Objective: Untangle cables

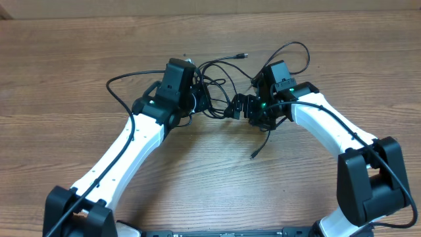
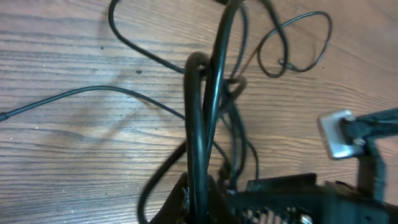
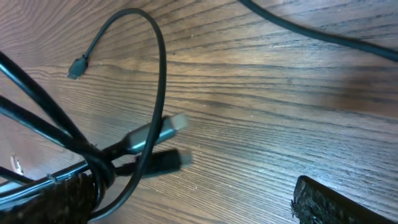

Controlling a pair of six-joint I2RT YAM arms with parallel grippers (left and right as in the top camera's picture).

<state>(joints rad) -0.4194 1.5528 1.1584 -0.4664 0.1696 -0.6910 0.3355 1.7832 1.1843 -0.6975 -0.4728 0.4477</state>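
ROBOT ARMS AT WORK ON A KNOT: Two white-and-black arms are meeting over a tangle of cables near the far middle of a wooden table. The left gripper is pinching together on a bunch of the black cords. In its wrist view they are rising out of its jaws in a tight bundle before fanning into loops across the wood.

The right gripper is standing just beside it with its jaws spread wide, holding nothing. In its own wrist view, several cords are pressing against one finger while the other finger is sitting well apart. Just past that finger, a silvery plug and a dark plug are showing side by side, and a small plug tip is curling round at the end of a loop.

From overhead, one loose cable end is trailing toward the far edge, and another is trailing toward the near side, below the right gripper. A large loop is arching behind the right arm's wrist.
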